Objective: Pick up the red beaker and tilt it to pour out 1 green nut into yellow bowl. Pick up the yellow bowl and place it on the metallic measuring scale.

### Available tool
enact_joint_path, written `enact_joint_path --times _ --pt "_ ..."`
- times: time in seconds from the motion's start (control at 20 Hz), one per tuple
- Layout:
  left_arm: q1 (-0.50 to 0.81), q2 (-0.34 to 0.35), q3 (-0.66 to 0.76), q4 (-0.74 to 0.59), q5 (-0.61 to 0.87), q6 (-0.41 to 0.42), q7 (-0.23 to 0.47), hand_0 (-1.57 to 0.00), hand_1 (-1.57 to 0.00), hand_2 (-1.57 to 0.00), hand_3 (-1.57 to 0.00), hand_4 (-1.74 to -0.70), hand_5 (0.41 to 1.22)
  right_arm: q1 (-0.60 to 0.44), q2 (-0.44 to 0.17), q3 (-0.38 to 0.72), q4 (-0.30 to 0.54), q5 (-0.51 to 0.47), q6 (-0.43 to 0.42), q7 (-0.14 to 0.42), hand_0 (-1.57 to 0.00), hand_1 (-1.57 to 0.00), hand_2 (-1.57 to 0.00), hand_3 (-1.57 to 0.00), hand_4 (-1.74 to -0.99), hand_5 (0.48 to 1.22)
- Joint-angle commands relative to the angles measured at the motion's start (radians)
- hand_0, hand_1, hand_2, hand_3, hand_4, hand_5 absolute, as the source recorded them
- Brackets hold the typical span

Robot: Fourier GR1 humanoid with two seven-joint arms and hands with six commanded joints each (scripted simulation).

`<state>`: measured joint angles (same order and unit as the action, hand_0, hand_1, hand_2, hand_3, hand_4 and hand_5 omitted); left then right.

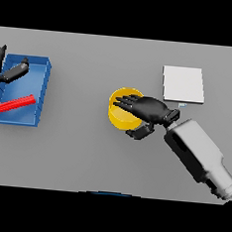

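Note:
The yellow bowl (119, 117) stands mid-table. My right hand (151, 110) reaches in from the right, its straight fingers (126, 102) stretched across the bowl and its thumb (139, 132) beside the near rim. I cannot see inside the bowl under the hand. The red beaker (13, 104) lies on its side in a blue tray (37, 66) at the far left. My left hand (10, 71) hovers open over the tray's back left part, apart from the beaker. The pale square scale (183, 84) lies at the back right. No green nut shows.
The blue tray's right wall (44, 94) stands between the beaker and the bowl. My right forearm (199, 155) crosses the table's right side, just in front of the scale.

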<state>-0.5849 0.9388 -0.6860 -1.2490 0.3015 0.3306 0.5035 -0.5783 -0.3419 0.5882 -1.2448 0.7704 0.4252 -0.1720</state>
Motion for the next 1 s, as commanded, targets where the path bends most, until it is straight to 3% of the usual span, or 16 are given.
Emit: enact_joint_path --times 0.0,0.35,0.5,0.6,0.75,0.85,0.9,0.95 --pt "-0.005 0.0 0.005 0.006 0.007 -0.008 0.005 0.0 0.0 0.0 0.0 -0.8 0.735 -0.008 -0.001 0.004 0.003 -0.003 0.016 -0.006 0.0 0.0 0.0 0.0 -1.288 0.671" --pt "-0.011 0.005 0.003 0.014 0.001 -0.019 -0.003 0.0 0.0 0.0 0.0 -0.79 0.731 -0.046 0.002 0.044 0.046 0.028 0.06 0.014 0.0 0.0 0.0 0.0 -1.304 0.713" --pt "-0.006 0.015 0.009 -0.004 0.005 -0.008 -0.005 0.0 0.0 0.0 0.0 -0.79 0.725 -0.051 0.022 0.06 0.056 0.042 0.067 0.044 -0.02 -0.04 -0.07 -0.09 -1.339 0.784" --pt "-0.009 0.011 0.01 0.002 0.006 -0.012 -0.013 0.0 0.0 0.0 0.0 -0.79 0.722 -0.046 0.02 0.077 0.057 0.059 0.055 0.035 -0.26 -0.24 -0.23 -0.25 -1.387 0.9" --pt "-0.014 0.008 0.012 0.008 0.007 -0.013 -0.011 0.0 0.0 0.0 0.0 -0.8 0.726 -0.048 0.006 0.076 0.044 0.045 0.104 0.032 -0.89 -0.85 -0.81 -0.59 -1.534 1.057" --pt "-0.022 -0.005 0.009 0.021 0.0 -0.007 -0.006 0.0 0.0 0.0 0.0 -0.8 0.728 -0.053 -0.011 0.078 0.042 0.031 0.134 0.007 -1.14 -1.11 -1.09 -0.87 -1.604 1.116" --pt "-0.018 0.001 0.01 0.009 0.002 -0.006 -0.009 0.0 0.0 0.0 0.0 -0.8 0.727 -0.058 -0.011 0.078 0.051 0.028 0.136 0.0 -1.22 -1.2 -1.18 -0.93 -1.628 1.137" --pt "-0.016 0.004 0.008 -0.002 0.004 -0.006 -0.003 0.0 0.0 0.0 0.0 -0.8 0.727 -0.051 -0.008 0.077 0.035 0.023 0.144 0.027 -1.29 -1.27 -1.26 -1.02 -1.649 1.154"
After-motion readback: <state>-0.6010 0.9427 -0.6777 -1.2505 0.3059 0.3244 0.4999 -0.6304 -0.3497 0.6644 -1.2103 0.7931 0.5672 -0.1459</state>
